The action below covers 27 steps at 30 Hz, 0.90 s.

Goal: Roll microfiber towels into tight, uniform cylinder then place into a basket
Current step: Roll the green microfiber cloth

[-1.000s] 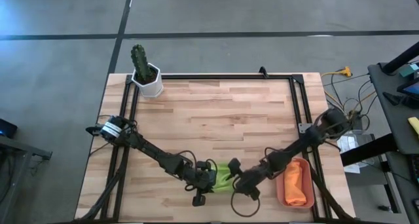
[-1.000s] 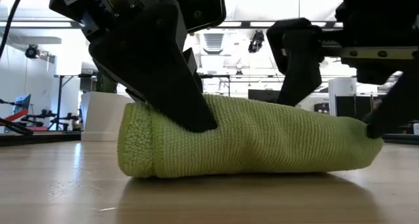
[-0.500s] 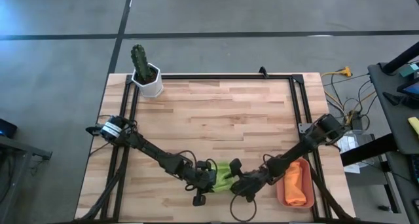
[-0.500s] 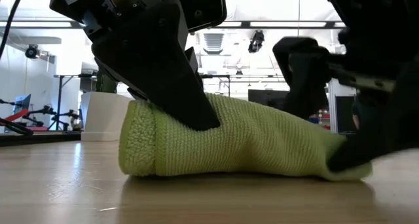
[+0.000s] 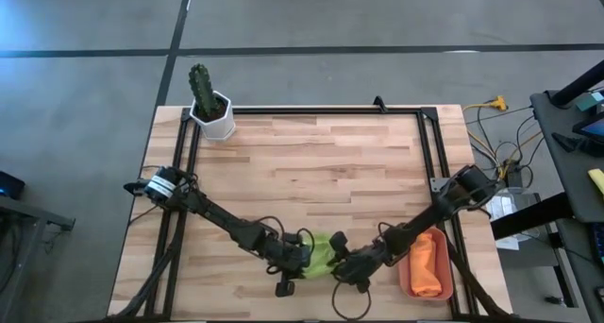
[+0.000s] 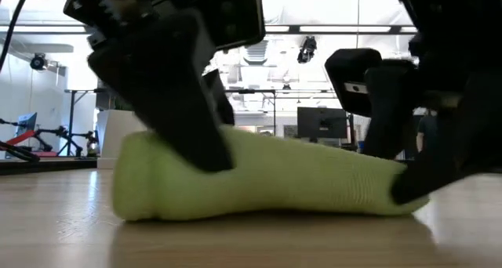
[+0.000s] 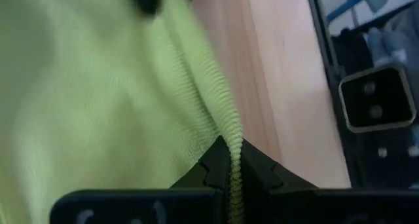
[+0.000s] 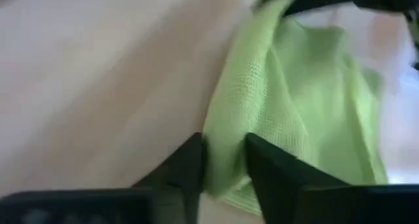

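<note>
I am clamping my left gripper (image 7: pixel 230 175) hard on a ribbed hem of the lime-green microfiber towel (image 5: pixel 322 254), which is lying as a loose roll on the pale wooden plank table (image 5: pixel 321 162) near its front edge, between my two arms. My right gripper (image 8: pixel 222 160) is straddling the opposite end of that green roll, its fingers (image 8: pixel 272 168) set either side of the cloth edge and closing on it. In the low view the roll is looking fat at the left end and squashed flat at the right, so it is anything but a uniform cylinder.

The main danger I am seeing is that my left gripper is holding only a thin edge layer, not the whole roll. If I lift or carry from here, the inner turns are likely to slide out and the roll to unwind, sagging in the middle. If my arms pull apart, they are going to stretch the cloth and flatten it further; pulling unevenly, they are going to twist it into a cone.

The terracotta-orange rounded plastic basket (image 5: pixel 405 273) is sitting just beside my right arm, already holding the bright orange rolled towel (image 5: pixel 426 263). Space in there is looking tight, so a loosened green roll could drape over the rim or push the orange one askew.
</note>
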Motion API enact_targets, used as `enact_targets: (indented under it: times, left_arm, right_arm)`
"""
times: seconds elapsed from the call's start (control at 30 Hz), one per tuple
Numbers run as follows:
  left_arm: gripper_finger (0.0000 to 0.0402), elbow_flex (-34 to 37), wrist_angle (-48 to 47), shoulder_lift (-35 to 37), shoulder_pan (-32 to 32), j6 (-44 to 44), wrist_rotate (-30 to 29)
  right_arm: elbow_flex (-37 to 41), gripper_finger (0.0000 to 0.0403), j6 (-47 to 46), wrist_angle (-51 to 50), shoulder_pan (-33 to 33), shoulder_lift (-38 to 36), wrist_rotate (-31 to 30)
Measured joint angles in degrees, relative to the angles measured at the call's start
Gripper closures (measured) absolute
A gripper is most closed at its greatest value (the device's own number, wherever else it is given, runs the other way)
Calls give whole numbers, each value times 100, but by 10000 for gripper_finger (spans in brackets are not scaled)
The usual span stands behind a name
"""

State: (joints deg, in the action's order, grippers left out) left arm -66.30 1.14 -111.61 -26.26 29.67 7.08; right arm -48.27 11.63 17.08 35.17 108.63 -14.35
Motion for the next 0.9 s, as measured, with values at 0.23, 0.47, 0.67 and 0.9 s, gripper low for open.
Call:
enact_targets:
  times: [0.23, 0.47, 0.67, 0.9]
  left_arm:
    - [401, -11, -158, 0, -24, -20, 154]
    - [402, -37, -103, 0, -144, -44, 341]
    - [396, -42, -54, 2, -225, -279, 329]
    - [314, -33, -66, 2, -273, -630, 128]
  right_arm:
    - [-3, 387, -706, -27, -437, -181, 1641]
    - [-2, 393, -1579, 94, -1055, -191, 2976]
    - [318, 394, -2889, 1208, -1535, -194, 4114]
    - [821, 394, -3722, 1366, -1833, -171, 4130]
